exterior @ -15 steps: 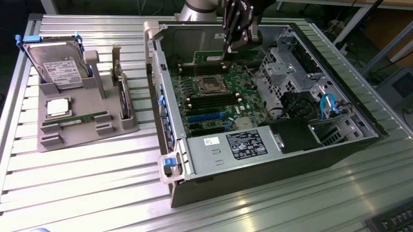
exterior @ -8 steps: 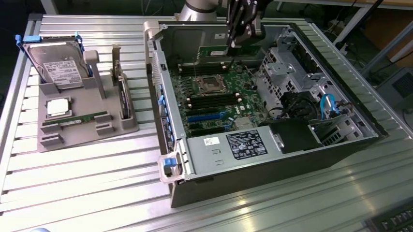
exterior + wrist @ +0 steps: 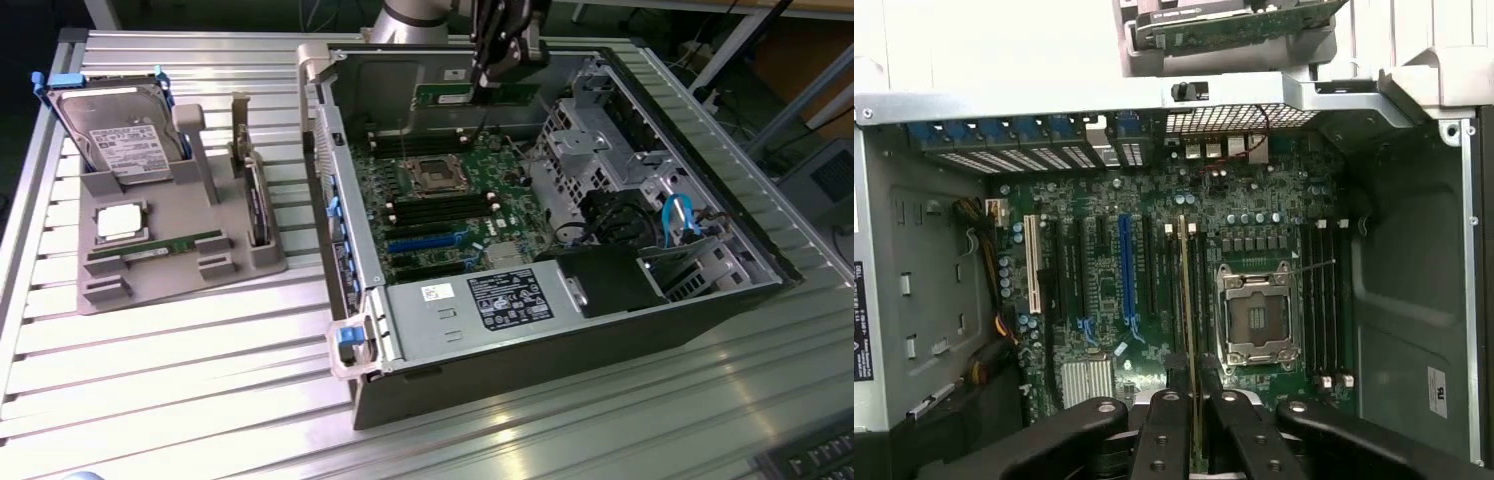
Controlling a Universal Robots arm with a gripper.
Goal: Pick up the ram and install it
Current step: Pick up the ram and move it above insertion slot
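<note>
Ram (image 3: 447, 97) gripped over the open case (image 3: 561, 365)
My end effector (image 3: 483, 88) pinches the ram edge-down above the motherboard (image 3: 441, 215), one o'clock from the processor socket (image 3: 434, 176) in the exterior view.

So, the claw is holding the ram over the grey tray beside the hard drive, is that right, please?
Not quite. The claw is holding the ram, but over the open computer case, not over the grey tray beside the hard drive. The exterior view shows it above the case, well apart from the tray.
</note>
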